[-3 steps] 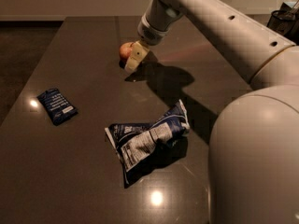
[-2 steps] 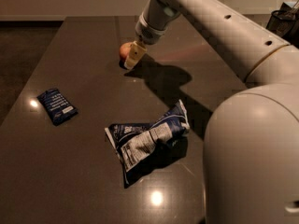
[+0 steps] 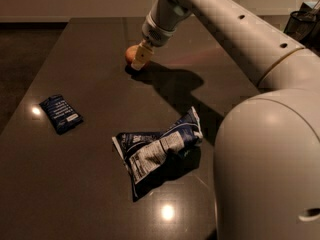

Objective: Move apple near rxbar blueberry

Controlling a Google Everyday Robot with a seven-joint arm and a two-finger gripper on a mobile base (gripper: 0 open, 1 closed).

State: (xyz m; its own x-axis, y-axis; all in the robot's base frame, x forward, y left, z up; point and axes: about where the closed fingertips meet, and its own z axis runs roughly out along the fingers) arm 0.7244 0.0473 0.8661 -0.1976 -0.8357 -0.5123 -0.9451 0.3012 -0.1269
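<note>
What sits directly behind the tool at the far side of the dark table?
The small round red-and-yellow apple rests on the dark table, just behind the pale tool. Only part of it shows; the tool covers the rest, so contact cannot be judged.

Apple partly behind gripper

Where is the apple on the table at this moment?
In the camera view the apple sits on the far part of the dark table, just beside the gripper, well apart from the rxbar blueberry at the picture's left.
</note>
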